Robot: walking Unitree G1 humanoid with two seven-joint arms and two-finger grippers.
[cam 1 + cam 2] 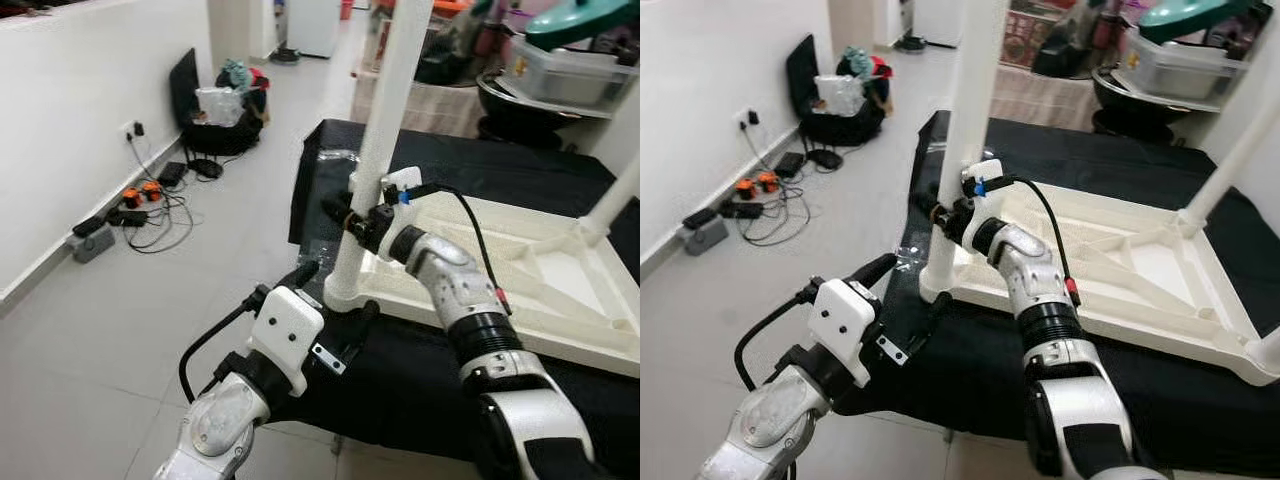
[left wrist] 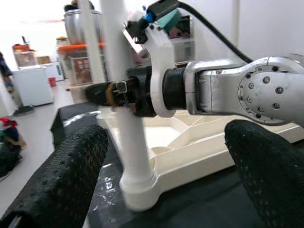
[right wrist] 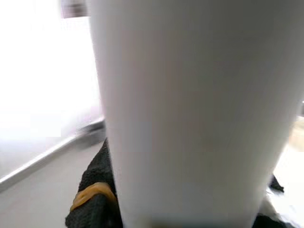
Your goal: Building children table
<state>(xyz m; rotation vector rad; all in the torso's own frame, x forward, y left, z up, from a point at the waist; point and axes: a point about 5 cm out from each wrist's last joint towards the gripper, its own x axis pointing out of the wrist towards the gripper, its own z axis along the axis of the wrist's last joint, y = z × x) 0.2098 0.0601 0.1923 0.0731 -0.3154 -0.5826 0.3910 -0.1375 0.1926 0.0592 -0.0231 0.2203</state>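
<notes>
My right gripper (image 1: 352, 218) clamps the white table leg (image 1: 385, 130) just above its corner socket; I keep it plumb, pressing straight down into the upturned tabletop (image 1: 560, 320); my left gripper (image 2: 161, 175) waits open beside it.

Silver arms, black joints, white wrist housings, black cables; left end effector (image 2: 161, 175) fingers (image 2: 61, 175) black, dotted rubber.

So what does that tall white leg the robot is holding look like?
The white table leg is a smooth round tube that looks like plastic. It stands upright in a round socket at the near left corner of the upside-down white tabletop, which lies on a black cloth. Its top runs out of the picture. The right gripper is shut around it partway up. The left gripper waits open near its base, not touching.
</notes>
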